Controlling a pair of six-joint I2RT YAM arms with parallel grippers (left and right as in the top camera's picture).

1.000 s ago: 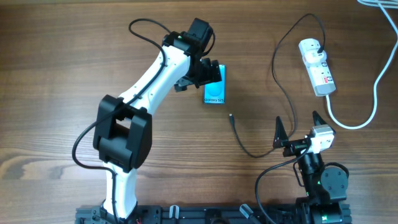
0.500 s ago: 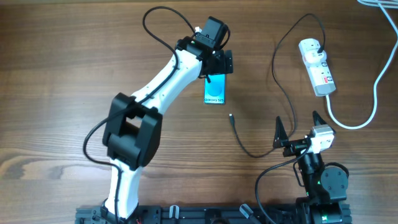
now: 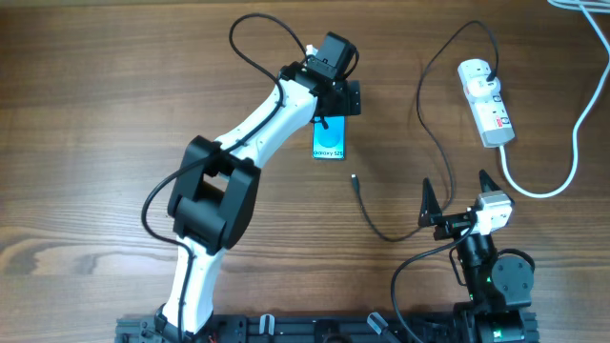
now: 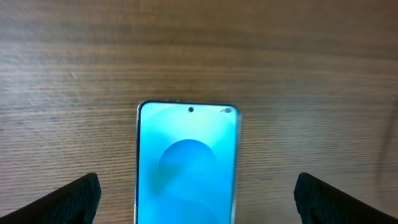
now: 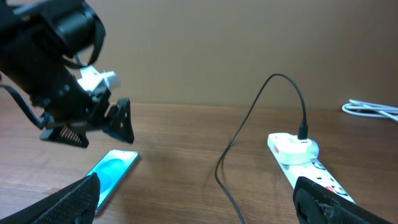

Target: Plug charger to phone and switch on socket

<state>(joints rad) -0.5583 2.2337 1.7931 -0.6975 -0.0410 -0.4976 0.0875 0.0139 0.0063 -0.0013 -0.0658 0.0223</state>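
The phone (image 3: 329, 145) lies flat mid-table, cyan screen up, its white text strip at the near end. My left gripper (image 3: 335, 102) hovers open over the phone's far end. In the left wrist view the phone (image 4: 186, 168) lies between the wide-apart fingertips (image 4: 69, 200) without touching them. The charger's black cable (image 3: 426, 133) runs from the white adapter (image 3: 474, 70) on the socket (image 3: 488, 107) to its connector tip (image 3: 355, 178), which lies loose on the wood right of the phone. My right gripper (image 3: 456, 185) stands open near the front edge, holding nothing.
The socket's thick white cord (image 3: 562, 181) loops down along the right edge. In the right wrist view the charger cable (image 5: 245, 134) crosses the wood between the phone (image 5: 111, 173) and the socket (image 5: 311, 171), with the left gripper (image 5: 87, 124) above the phone.
The left arm has swung right and farther back, and its gripper now hangs over the phone's far end. The right arm, cable and phone have not moved.
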